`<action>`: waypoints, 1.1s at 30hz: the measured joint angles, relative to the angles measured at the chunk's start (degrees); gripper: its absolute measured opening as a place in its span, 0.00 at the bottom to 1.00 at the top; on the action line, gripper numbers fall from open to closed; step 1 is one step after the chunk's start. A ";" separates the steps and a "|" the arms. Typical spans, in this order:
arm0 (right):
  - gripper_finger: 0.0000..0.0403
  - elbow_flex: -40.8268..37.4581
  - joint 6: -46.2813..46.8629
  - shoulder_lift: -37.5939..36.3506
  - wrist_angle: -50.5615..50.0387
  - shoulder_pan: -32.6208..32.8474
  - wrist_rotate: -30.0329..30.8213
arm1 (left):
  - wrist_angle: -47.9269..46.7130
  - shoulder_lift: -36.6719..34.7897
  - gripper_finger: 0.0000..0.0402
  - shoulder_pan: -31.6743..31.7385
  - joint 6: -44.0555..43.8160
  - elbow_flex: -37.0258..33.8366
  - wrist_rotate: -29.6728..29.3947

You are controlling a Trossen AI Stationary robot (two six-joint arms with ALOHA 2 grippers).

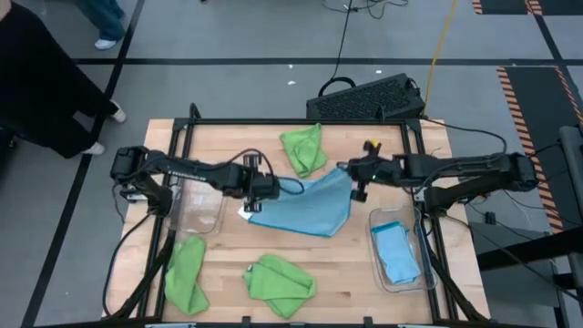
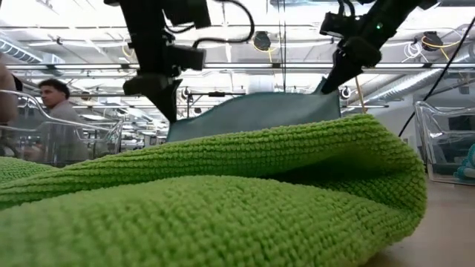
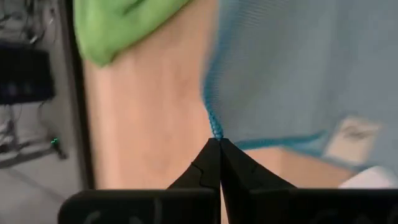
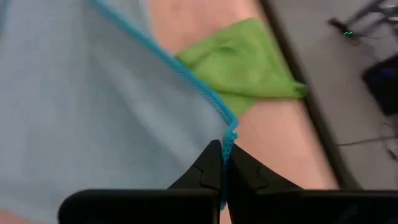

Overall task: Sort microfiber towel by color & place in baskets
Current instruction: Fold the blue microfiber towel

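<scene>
High view: right basket [image 1: 381, 260] holds blue towel [image 1: 397, 255]; left basket [image 1: 202, 211] bare.

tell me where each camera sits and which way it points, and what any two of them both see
High view: above the table, looking down at a slant; both arms hold a blue towel between left hand and right hand.
Low view: at tabletop height, looking level across; a green towel fills the foreground, both arms coming down behind it.
Left wrist view: on the left arm, looking past its shut fingers pinching the blue edge.
Right wrist view: on the right arm, its shut fingers on another corner.
Shared: all four see the blue towel.
</scene>
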 joint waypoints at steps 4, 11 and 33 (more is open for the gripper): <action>0.00 0.00 -0.53 -3.41 2.57 -2.49 0.22 | -3.51 -2.11 0.00 3.35 1.98 0.68 -2.04; 0.00 0.00 -4.59 -9.74 13.38 -2.53 -8.53 | -3.00 -9.99 0.00 5.21 1.45 4.61 -1.91; 0.00 6.60 3.57 -18.33 10.89 0.79 -27.36 | -2.80 -19.15 0.00 -6.20 -8.23 28.26 -2.10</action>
